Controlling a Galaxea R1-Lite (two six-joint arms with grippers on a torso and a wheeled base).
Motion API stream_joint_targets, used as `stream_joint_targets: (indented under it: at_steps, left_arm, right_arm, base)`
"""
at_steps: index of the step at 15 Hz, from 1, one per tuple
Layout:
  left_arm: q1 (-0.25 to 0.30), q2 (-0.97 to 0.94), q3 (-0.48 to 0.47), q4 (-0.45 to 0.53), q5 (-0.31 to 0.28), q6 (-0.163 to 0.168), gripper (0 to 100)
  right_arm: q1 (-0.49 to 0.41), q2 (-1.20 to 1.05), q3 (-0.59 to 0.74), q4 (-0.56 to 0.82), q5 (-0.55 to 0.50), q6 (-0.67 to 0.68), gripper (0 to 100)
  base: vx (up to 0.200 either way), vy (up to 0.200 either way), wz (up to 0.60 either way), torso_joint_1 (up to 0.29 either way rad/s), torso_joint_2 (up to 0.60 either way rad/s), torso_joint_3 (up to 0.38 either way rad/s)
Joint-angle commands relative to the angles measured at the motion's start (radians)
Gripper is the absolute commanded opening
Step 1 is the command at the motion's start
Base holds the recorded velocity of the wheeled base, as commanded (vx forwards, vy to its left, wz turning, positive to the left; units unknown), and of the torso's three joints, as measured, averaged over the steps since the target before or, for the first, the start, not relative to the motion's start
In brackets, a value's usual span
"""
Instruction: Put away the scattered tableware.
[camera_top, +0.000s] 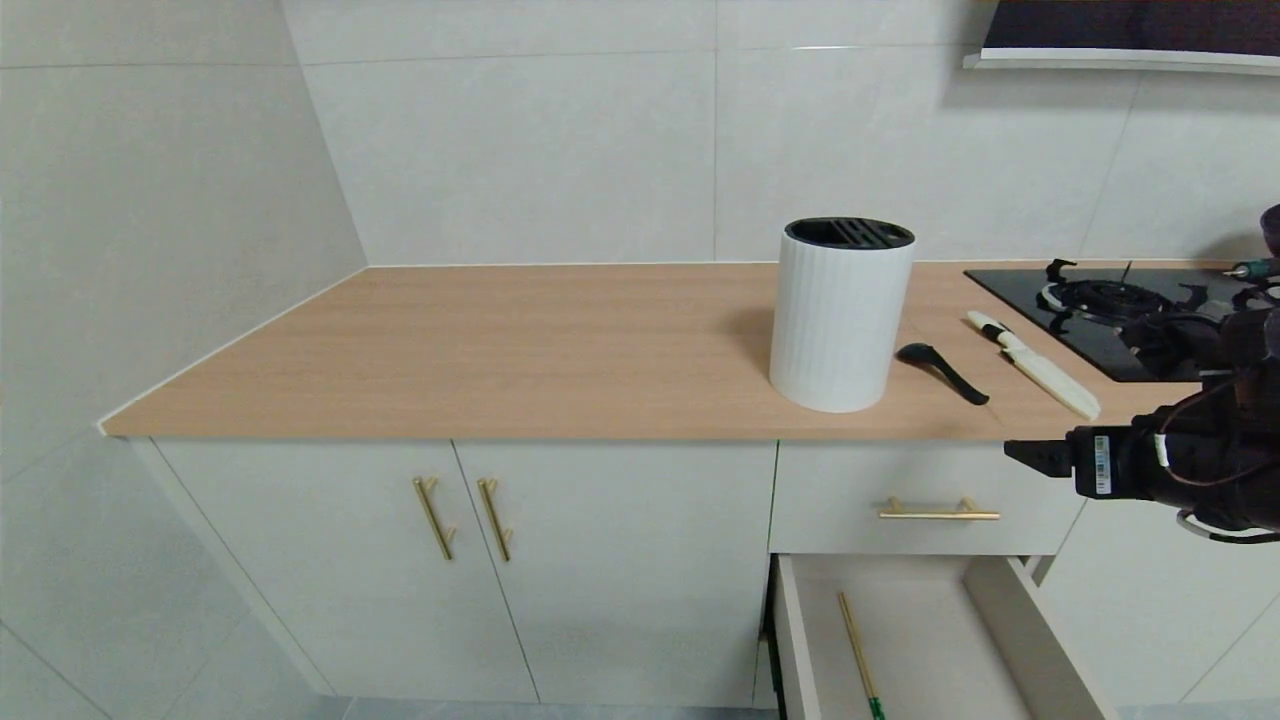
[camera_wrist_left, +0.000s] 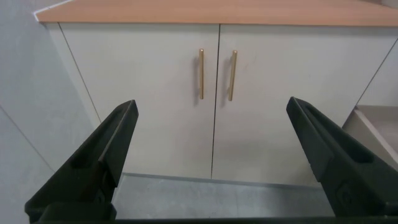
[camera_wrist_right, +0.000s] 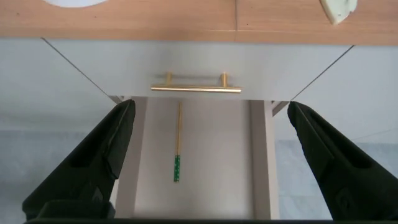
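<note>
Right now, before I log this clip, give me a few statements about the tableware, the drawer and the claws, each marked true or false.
1. The lower drawer is open and a chopstick lies in it. True.
2. The black spoon stands in the white holder. False: it lies on the counter beside the holder.
3. The right claw is open and holds nothing. True.
4. The white knife lies in the drawer. False: it lies on the counter, between the spoon and the stove.
5. The left claw is shut on a cabinet handle. False: it is open, apart from the handles.
</note>
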Motion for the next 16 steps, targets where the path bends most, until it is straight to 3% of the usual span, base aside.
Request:
stream_joint_targets:
  at_steps: [1, 6, 8, 11, 16]
  left_arm:
    - [0.000, 0.000, 0.000, -0.001, 0.000, 0.000, 100]
    - [0.000, 0.000, 0.000, -0.001, 0.000, 0.000, 100]
    - [0.000, 0.000, 0.000, -0.001, 0.000, 0.000, 100]
    - [0.000, 0.000, 0.000, -0.001, 0.000, 0.000, 100]
    - [0.000, 0.000, 0.000, -0.001, 0.000, 0.000, 100]
  right_arm:
    - [-0.001, 0.024, -0.019, -0.003, 0.035, -0.003, 100]
    - [-0.156, 0.221, -0.289, 0.003, 0.301, -0.092, 100]
    - [-0.187, 0.316, -0.366, 0.000, 0.361, -0.147, 100]
    - [-0.184, 0.462, -0.467, -0.024, 0.394, -0.175, 100]
    - [-0.181, 0.607, -0.505, -0.176, 0.393, -0.230, 100]
  base:
    - [0.000, 0.000, 0.00, 0.032, -0.09, -0.046]
    - [0.000, 0.000, 0.00, 0.000, 0.00, 0.000]
    - [0.000, 0.000, 0.00, 0.000, 0.00, 0.000]
    - [0.000, 0.000, 0.00, 0.000, 0.00, 0.000]
    - [0.000, 0.000, 0.00, 0.000, 0.00, 0.000]
